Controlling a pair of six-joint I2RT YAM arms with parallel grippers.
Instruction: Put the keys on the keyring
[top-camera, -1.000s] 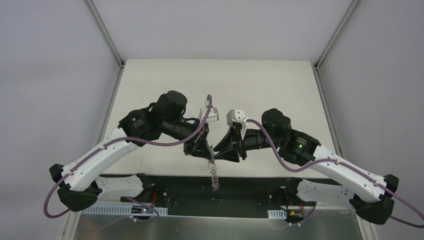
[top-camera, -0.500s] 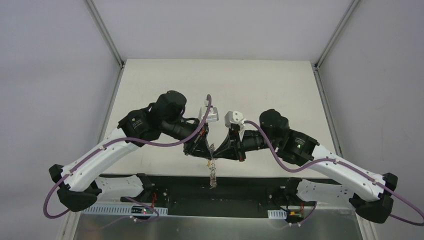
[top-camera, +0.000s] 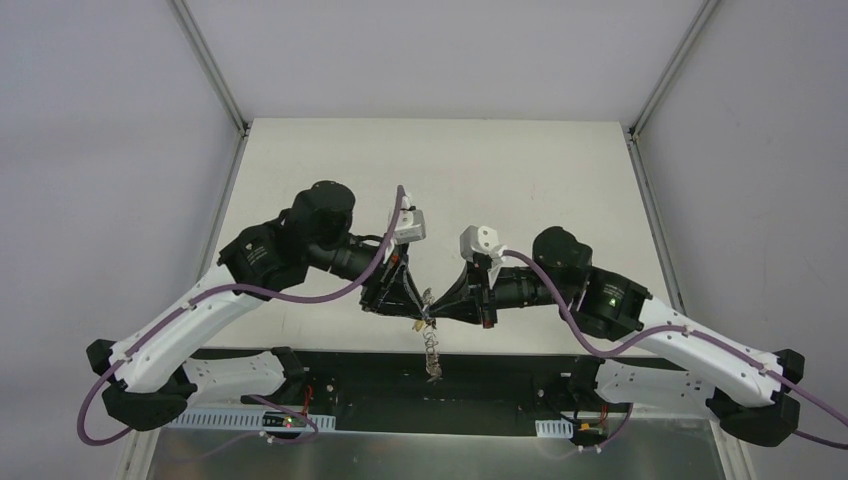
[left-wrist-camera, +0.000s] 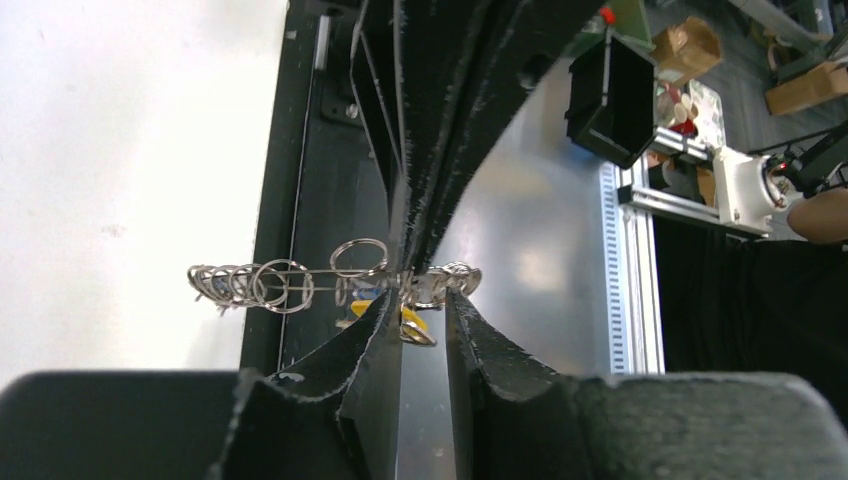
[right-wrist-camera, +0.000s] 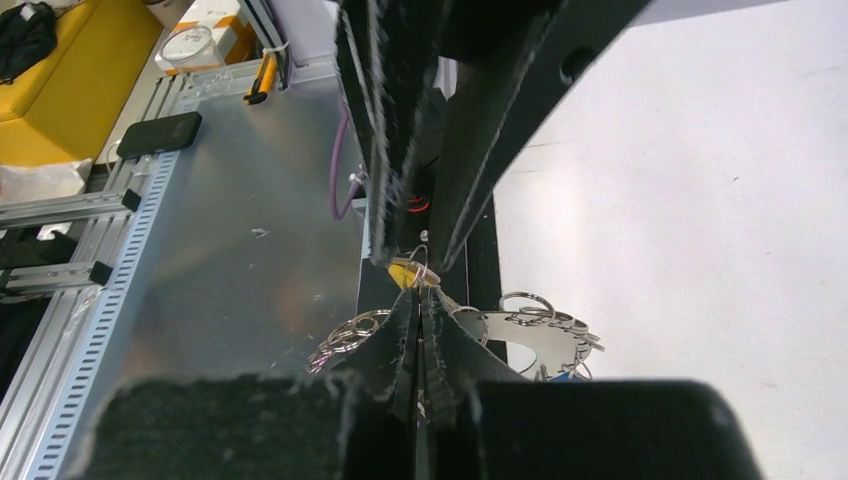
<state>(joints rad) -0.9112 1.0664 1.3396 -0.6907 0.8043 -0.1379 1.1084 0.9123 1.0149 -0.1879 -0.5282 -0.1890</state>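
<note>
blocked: centre of near edge, left gripper and right gripper tip to tip, left slightly open, right nipping keyring that dangles over rail | free: table far half, both outer flanks | cables loop off both arms

Tip to tip: the left arm and right arm bend inward.
The left gripper and right gripper meet low in the middle, only the right pinched closed.

You are reading no legible text anywhere; the cardboard box at two o'clock is possibly printed.
</note>
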